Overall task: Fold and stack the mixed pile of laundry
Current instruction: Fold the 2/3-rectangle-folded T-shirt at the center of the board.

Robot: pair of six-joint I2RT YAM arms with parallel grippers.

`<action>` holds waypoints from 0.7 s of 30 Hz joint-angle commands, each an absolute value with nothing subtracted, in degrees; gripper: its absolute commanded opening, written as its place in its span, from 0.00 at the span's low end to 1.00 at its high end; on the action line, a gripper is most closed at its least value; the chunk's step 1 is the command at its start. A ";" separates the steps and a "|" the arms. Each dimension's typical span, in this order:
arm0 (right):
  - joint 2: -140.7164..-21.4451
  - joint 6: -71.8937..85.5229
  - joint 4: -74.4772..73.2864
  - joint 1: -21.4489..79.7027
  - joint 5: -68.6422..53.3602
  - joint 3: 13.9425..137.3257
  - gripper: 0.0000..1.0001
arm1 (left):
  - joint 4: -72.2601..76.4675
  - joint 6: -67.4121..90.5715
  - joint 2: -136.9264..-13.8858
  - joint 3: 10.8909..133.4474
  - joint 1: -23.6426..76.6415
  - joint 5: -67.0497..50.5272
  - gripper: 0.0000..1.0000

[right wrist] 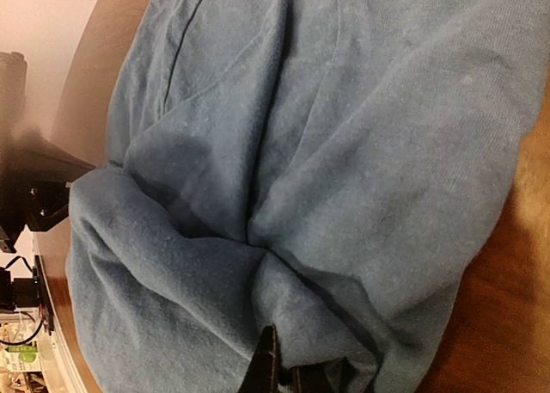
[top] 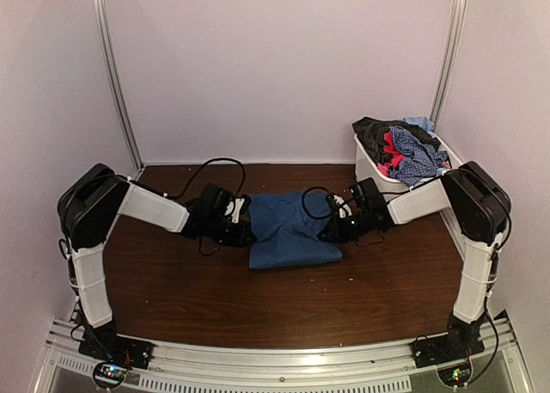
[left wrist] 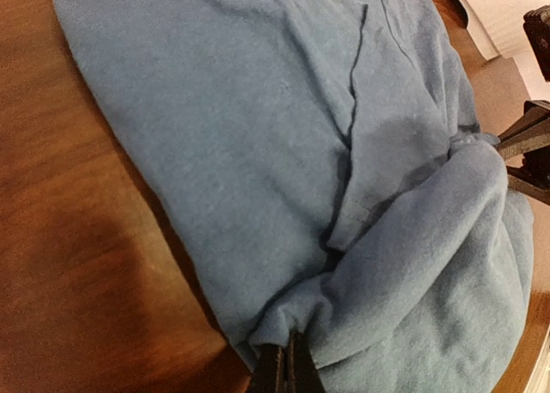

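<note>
Dark-blue T-shirt lies on the desk just left of the white bin, which holds the laundry pile. Left claw and right claw each pinch an opposite edge, closed tight on the cloth, probably to carry a fold over evenly.

T-shirt – soft matt knit; table – glossy wood.

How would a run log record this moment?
blue T-shirt: on table | left jaws: gripping it | right jaws: gripping it | bin: other clothes
</note>
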State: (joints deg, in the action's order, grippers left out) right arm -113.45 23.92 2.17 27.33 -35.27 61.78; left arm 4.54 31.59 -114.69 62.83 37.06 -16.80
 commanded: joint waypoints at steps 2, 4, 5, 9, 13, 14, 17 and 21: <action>-102.03 27.50 3.55 30.45 -36.58 48.89 0.00 | 6.29 31.59 -104.58 50.14 40.07 -19.12 0.00; -95.69 30.69 4.82 32.48 -36.54 42.84 0.00 | 4.45 31.76 -98.41 44.53 41.57 -18.04 0.00; -92.85 32.38 5.34 33.70 -36.54 40.30 0.00 | 4.13 32.22 -95.40 42.33 41.92 -18.09 0.00; -84.54 36.68 4.64 38.29 -35.29 34.93 0.00 | 1.46 34.42 -84.89 37.04 42.90 -18.45 0.00; -78.07 37.71 0.65 39.87 -34.15 36.09 0.00 | -4.72 34.84 -76.98 37.12 43.15 -17.27 0.00; -77.23 37.22 -2.06 39.90 -33.68 37.22 0.00 | -6.13 34.80 -75.94 37.82 43.08 -16.78 0.00; -77.35 33.45 -8.79 39.05 -31.13 43.90 0.00 | -10.28 33.07 -75.79 42.06 42.47 -14.15 0.00; -81.18 29.47 -12.25 35.80 -31.64 50.63 0.00 | -10.85 30.37 -80.38 48.38 39.47 -14.47 0.00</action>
